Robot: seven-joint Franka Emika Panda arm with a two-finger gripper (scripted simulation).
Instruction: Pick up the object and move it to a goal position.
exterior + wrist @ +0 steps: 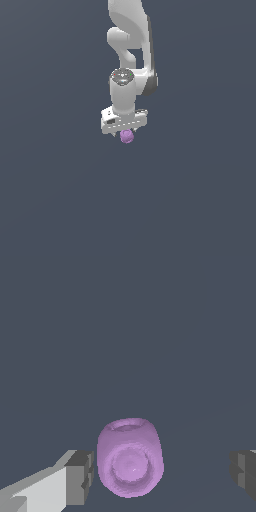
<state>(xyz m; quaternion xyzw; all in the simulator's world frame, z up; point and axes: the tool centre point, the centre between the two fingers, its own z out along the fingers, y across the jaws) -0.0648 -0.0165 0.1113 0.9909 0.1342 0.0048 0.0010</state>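
Note:
The object is a small purple lumpy ball sitting just under the white gripper's bar in the exterior view. In the wrist view the ball lies on the dark grey floor between the two grey fingers. One finger pad is close beside it with a thin gap. The other pad stands well away from it. My gripper is open, lowered around the ball, and its jaws stand wide apart and do not clamp it.
The white arm comes down from the top of the exterior view. A plain dark grey floor fills everything else in view.

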